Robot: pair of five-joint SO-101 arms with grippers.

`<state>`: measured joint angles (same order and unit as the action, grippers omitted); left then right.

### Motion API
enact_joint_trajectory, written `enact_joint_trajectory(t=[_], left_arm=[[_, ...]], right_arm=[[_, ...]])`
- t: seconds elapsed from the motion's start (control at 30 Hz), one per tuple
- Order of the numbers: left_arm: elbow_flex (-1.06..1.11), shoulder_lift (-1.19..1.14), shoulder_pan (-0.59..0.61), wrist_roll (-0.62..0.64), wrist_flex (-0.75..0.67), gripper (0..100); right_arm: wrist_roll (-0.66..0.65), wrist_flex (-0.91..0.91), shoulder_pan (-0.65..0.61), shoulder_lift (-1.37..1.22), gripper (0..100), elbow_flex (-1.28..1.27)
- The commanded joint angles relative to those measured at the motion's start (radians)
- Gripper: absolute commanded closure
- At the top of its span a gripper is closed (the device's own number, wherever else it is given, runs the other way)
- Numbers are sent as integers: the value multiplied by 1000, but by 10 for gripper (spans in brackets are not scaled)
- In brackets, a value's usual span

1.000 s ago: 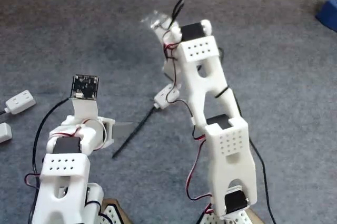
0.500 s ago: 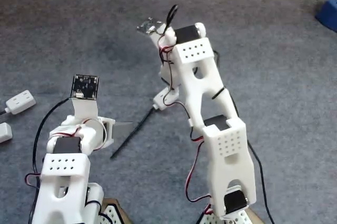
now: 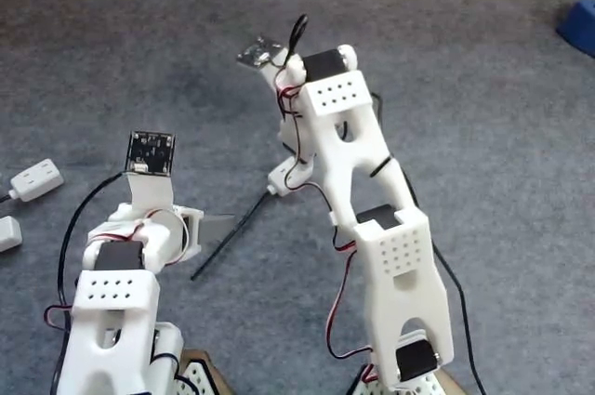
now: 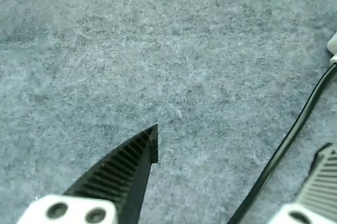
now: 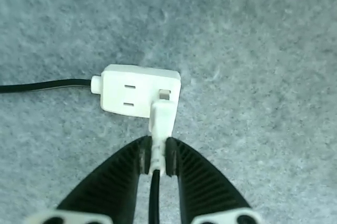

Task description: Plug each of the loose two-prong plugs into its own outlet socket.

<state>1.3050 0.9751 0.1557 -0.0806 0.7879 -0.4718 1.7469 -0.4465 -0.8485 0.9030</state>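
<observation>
Right gripper (image 5: 155, 153) is pinching a small white two-prong plug (image 5: 160, 116) by its rear end, with the black ribbed fingers (image 5: 126, 171) clamped on both sides of it. The plug's black lead (image 5: 154, 197) is running back between the fingers.

The plug is sitting nose-first against a white rectangular plastic outlet block (image 5: 134, 92), at the end farthest from the block's own black cord (image 5: 42, 85). One slot is showing just past the plug's tip, and two more are sitting free in the middle of the block's face. Can't tell whether the prongs are in or just resting on the face. The block is lying flat on the grey carpet (image 3: 483, 116).

From above, the right arm (image 3: 358, 153) is arching over that block. The block is peeking out just beside the arm's white link, with its cord trailing toward the left arm (image 3: 112, 293).

Left gripper (image 4: 239, 139) is hanging low over the carpet, jaws spread wide, gripping nothing. The block's cord is lying on the carpet between its two fingers, nearer one of them.

A second white plastic outlet block (image 3: 35, 179) is lying well apart, out past the left arm. A smaller white plastic piece (image 3: 7, 232) is lying near it; can't tell what that one is.
</observation>
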Motion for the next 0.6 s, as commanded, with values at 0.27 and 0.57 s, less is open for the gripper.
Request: enact_joint_trajectory(t=[0.27,0.57], left_arm=[[-7,13,16,-6,-18,564],[-5,13,16,-6,-18,564]], right_arm=[[112,-97,-67,-47,991,-4],[118,-151,-67,-99,991,-5]])
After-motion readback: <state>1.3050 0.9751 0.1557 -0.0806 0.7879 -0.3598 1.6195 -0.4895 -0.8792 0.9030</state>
